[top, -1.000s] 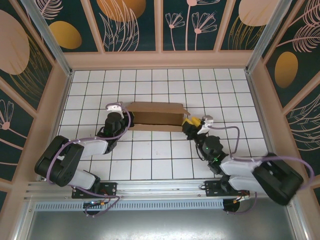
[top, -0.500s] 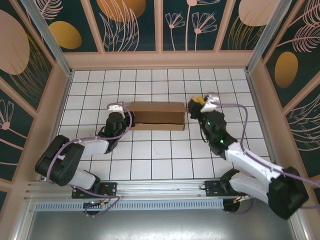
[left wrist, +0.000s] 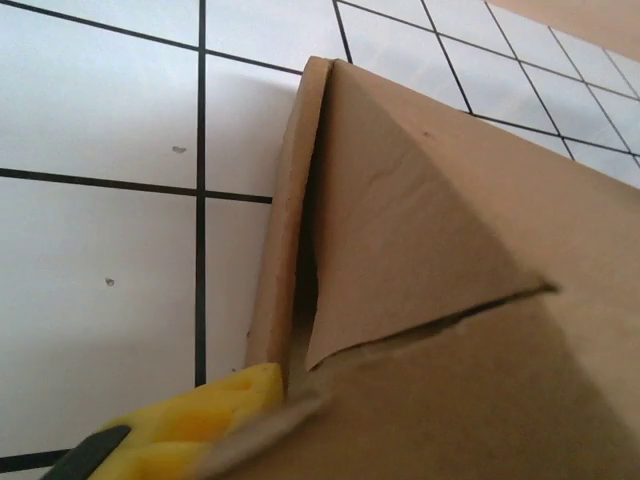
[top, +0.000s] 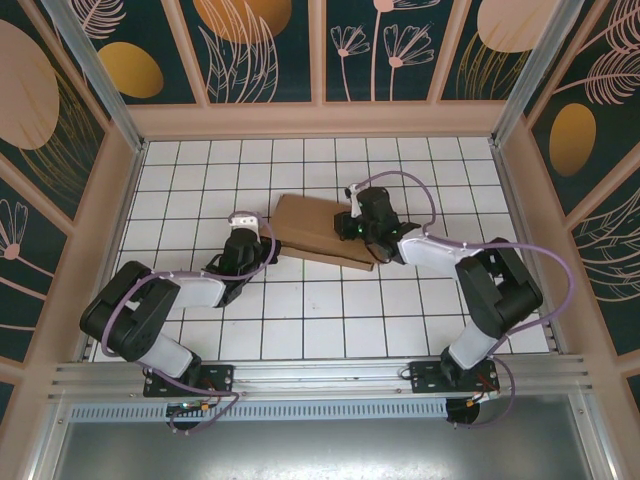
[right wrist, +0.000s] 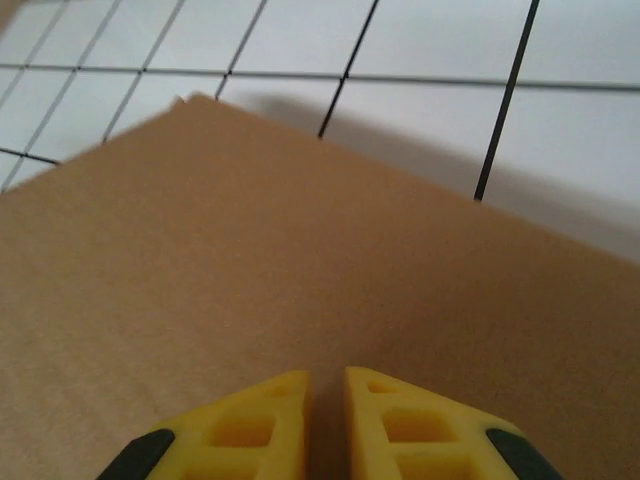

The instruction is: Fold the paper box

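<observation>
With the clenched, empty right gripper (right wrist: 326, 388), press the flat brown cardboard paper box (top: 318, 228) down evenly; the left gripper (top: 262, 248) at its left edge: grip indeterminable.

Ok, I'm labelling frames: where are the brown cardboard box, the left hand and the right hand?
brown cardboard paper box (top: 310, 228): top external view, flat upper panel.
left hand (top: 260, 246): top external view, its fingertips.
right hand (right wrist: 325, 385): right wrist view, between yellow fingertips.
</observation>
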